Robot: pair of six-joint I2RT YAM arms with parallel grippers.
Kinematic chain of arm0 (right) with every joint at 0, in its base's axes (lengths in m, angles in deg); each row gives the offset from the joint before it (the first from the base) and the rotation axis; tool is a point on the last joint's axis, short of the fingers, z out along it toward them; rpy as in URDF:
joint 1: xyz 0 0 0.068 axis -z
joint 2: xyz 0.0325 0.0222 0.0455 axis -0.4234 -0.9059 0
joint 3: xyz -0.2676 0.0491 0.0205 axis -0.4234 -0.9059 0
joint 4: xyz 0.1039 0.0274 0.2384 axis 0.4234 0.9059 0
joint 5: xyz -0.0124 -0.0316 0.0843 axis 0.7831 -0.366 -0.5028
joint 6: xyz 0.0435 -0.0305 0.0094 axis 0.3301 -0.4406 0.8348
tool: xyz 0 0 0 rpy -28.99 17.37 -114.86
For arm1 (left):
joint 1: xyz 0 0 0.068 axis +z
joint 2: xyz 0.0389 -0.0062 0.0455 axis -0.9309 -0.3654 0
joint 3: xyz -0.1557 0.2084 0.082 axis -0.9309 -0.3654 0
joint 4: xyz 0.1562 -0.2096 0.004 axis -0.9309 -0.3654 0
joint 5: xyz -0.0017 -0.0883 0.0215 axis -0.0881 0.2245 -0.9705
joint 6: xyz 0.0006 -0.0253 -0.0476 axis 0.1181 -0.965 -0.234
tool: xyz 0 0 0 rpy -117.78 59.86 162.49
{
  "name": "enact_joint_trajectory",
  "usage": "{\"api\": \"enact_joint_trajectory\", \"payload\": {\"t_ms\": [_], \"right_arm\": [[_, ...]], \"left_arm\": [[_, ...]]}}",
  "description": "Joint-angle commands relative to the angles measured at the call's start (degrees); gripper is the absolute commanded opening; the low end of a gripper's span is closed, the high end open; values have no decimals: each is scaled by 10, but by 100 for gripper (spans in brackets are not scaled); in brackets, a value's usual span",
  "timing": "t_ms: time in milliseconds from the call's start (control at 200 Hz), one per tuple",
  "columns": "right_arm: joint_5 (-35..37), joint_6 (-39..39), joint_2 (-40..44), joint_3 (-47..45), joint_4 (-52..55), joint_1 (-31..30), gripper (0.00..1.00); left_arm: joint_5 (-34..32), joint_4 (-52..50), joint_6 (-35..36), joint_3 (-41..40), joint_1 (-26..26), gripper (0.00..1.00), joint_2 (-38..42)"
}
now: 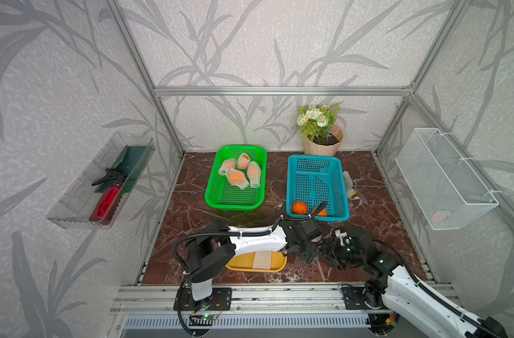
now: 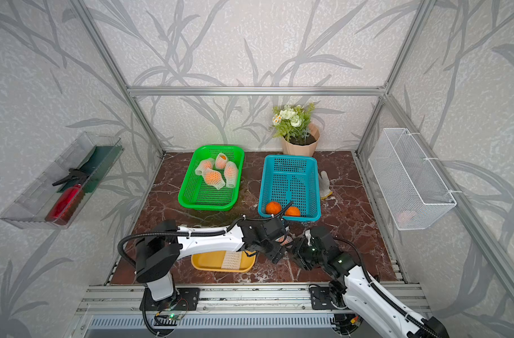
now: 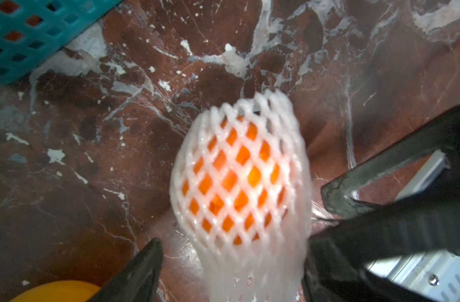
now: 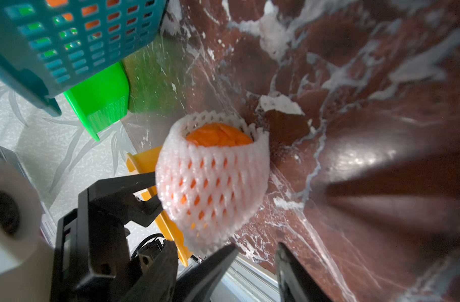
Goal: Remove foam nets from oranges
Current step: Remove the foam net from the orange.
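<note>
Closest in are the two arms. The left gripper (image 3: 234, 243) is open, with one finger on each side of a net (image 3: 239, 167). One finger touches the net and the other has a gap. It is not pinching. The right gripper (image 4: 257, 245) is open too and holds nothing. The low end of the net is just by one of its fingers.

There is one orange (image 4: 218, 136) inside this net. Its top shows at the net's open end. It sits low over the table (image 1: 191, 199), between the two grippers, just in front of the blue basket (image 1: 289, 187).

Near the front edge is one yellow tray (image 1: 238, 263). One empty net (image 1: 261, 260) lies flat on it. The left arm reaches over the tray and hides part of it.

Farther back are two baskets, side by side. The green basket (image 1: 217, 204) has four wrapped oranges (image 1: 236, 178) bunched at its far end. The blue basket has two bare oranges (image 1: 299, 207) at its near end. A black cable from the left arm crosses in front of one of them.

One glove (image 1: 349, 184) lies right by the blue basket. One flower pot (image 1: 323, 143) stands at the back wall.

On one side wall hangs a clear bin (image 1: 74, 204) with a red bottle (image 1: 106, 202). On the other side wall hangs a white wire basket (image 1: 443, 178).
</note>
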Motion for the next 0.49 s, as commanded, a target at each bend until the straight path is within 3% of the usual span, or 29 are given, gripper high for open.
{"api": "enact_joint_trajectory", "payload": {"t_ms": [0,380,490], "right_arm": [[0,-12,10,16,32,8,60],[12,-24,0,21,21,11,60],[20,-21,-4,24,2,12,60]], "left_arm": [[-5,0,-5,16,4,71,-11],[49,14,-11,23,13,22,-7],[65,3,-12,34,13,13,-3]]}}
